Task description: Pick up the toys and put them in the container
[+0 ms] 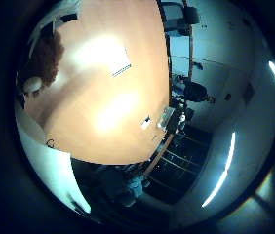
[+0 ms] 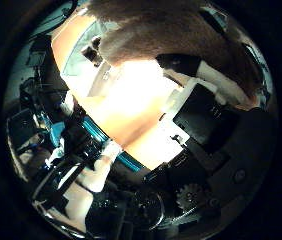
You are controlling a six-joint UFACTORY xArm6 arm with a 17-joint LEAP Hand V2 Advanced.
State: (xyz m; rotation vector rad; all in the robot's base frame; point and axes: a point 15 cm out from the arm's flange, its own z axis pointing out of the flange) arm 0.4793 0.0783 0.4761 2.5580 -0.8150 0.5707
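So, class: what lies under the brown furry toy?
In the thumb side palm view, the brown furry toy sits close to the palm, against the hand. Beyond it lies the orange table. The toy's far side is hidden, and a pale container can be made out on the table.

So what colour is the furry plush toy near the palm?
Brown furry plush toy, clearest in the thumb side palm view.

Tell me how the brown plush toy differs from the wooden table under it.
The plush toy is furry and dark brown with a white part; the table is smooth, orange-toned wood that reflects the lights. The toy sits close to the palm, with the hand against it, filling much of the thumb-side view; the table lies farther off. Both are warm brown in colour.
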